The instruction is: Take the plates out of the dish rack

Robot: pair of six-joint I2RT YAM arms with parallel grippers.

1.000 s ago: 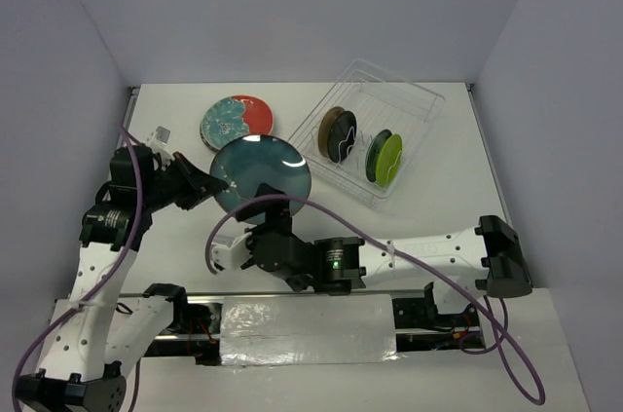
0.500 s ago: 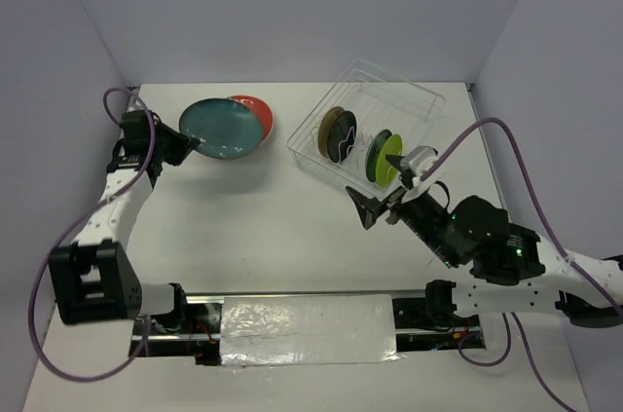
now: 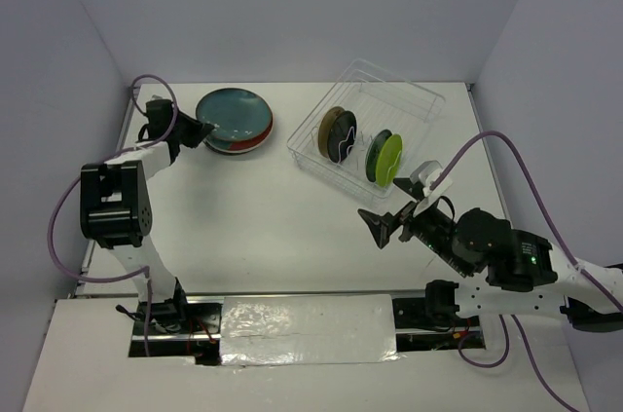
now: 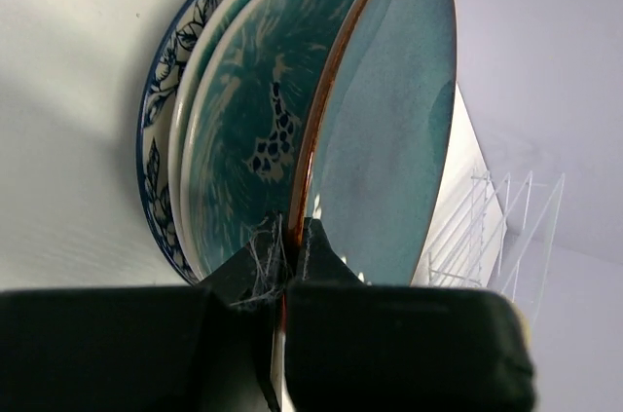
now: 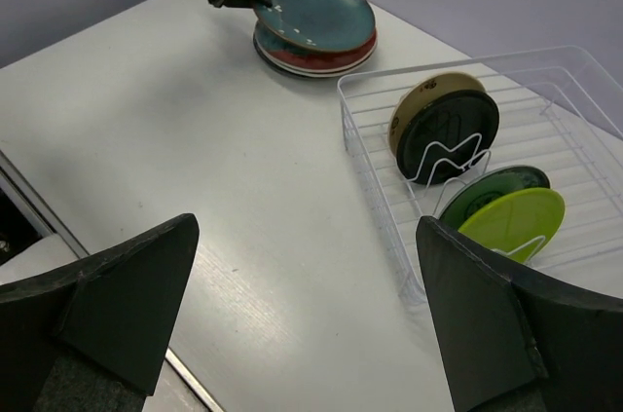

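My left gripper [image 3: 201, 129] is shut on the near rim of a teal-blue plate [image 3: 236, 113]. It holds the plate tilted over a stack: two red-and-teal patterned plates [image 4: 255, 130] on a blue-patterned one [image 4: 153, 144]. In the left wrist view the fingers [image 4: 321, 251] pinch the teal-blue plate [image 4: 389, 130]. The clear dish rack [image 3: 414, 105] holds a tan-gold plate [image 5: 425, 100], a dark patterned plate [image 5: 450, 136], a dark green plate [image 5: 487, 188] and a lime green plate [image 5: 511, 222], all on edge. My right gripper [image 3: 394, 217] is open and empty, near of the rack.
The stack lies at the back left, close to the left wall. The rack [image 5: 362, 154] stands angled at the back right. White table between them [image 3: 263, 207]. Purple cables loop from both arms.
The left arm carried the teal-blue plate from the table's middle back-left, onto the stack. The right arm swung from the left-centre to the right, then drew back a little from the rack.
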